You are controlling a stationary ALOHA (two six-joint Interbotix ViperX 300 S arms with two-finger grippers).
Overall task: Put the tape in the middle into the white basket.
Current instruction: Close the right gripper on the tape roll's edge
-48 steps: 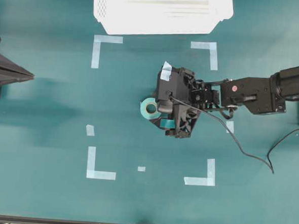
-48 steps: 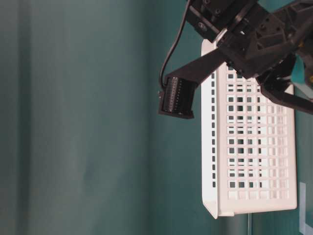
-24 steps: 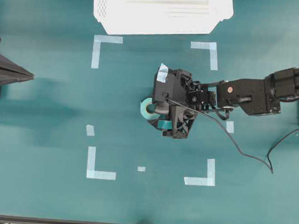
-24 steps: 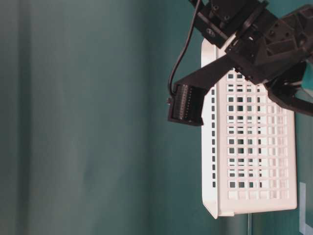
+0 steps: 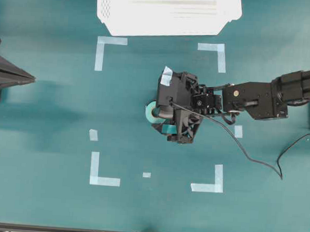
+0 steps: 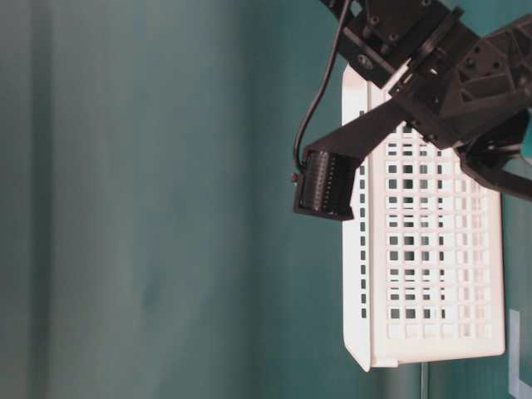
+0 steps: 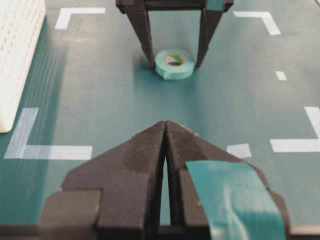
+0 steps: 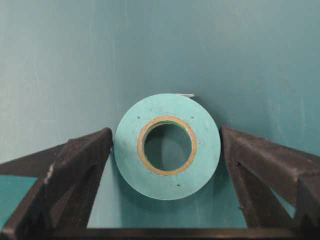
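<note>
Teal tape [image 8: 167, 145] flat on the table [image 5: 49, 120] mid-square, between the wide-open jaws of the right gripper [image 8: 167, 150], fingers [image 8: 75, 165] flanking it without touching, half hidden overhead, white basket [image 5: 166, 11] well apart at the far edge, left gripper [image 7: 165, 150] closed, empty

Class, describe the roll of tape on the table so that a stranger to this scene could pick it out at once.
Look inside the square marked by pale-blue corner strips on the teal table. Near its middle, between the open right gripper's fingers, lies the tape. Unlike the flat strips, it is a teal-green ring with a tan core.
</note>
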